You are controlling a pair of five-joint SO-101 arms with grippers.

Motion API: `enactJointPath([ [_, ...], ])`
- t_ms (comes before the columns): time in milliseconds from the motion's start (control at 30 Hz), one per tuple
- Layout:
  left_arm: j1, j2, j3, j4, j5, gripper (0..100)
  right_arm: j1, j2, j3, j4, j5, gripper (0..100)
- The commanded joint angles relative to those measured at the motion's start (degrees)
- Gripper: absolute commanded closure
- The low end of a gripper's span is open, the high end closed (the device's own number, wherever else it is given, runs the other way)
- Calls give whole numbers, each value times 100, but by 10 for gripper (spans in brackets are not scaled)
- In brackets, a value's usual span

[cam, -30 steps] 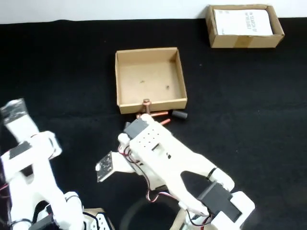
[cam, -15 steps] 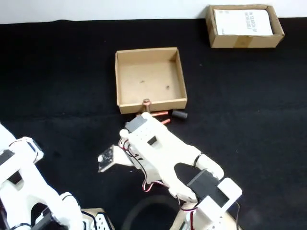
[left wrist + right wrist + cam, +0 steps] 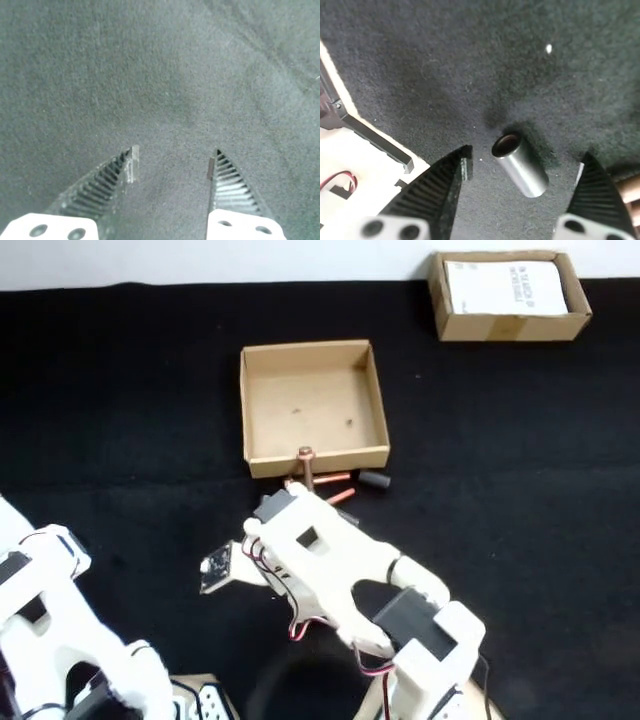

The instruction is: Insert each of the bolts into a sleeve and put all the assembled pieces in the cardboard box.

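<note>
Here, nothing is assembled: the cardboard box point(image 3: 243, 400) at the middle of the table point(image 3: 520, 540) is empty, bolts point(image 3: 325, 478) lie beside its near wall, 1 sleeve point(image 3: 522, 170) lies ungripped between the spread jaws of the right gripper point(image 3: 525, 157), and the left gripper point(image 3: 172, 160) hangs open.

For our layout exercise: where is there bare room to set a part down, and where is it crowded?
Bare: the cloth left of the cardboard box, and between it and the far box. Crowded: its front wall, with bolts, sleeve and right arm.

On table point(image 3: 520, 500), bolts point(image 3: 333, 478) and sleeve point(image 3: 374, 480) just before cardboard box point(image 3: 345, 455)
</note>
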Motion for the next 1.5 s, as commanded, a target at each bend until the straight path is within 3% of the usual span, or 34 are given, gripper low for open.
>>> enactJointPath([
  [0,4,-31,-189,-70,35,769,31,295,22,-22,-18,699],
  [167,4,-31,-189,-70,35,769,286,488,-75,-57,-9,738],
  [367,13,-31,-189,-70,35,769,330,646,-268,-48,-62,997],
  [767,163,-31,-171,-70,26,769,866,637,-769,286,-167,991],
  [1000,593,-22,-4,-97,-9,769,1323,620,-3143,1719,-1116,991],
  [1100,840,-22,31,-97,-281,769,1525,303,-3881,1771,-1767,991],
  [1467,1323,13,40,202,-721,769,1613,-2905,-3398,1763,-3446,991],
])
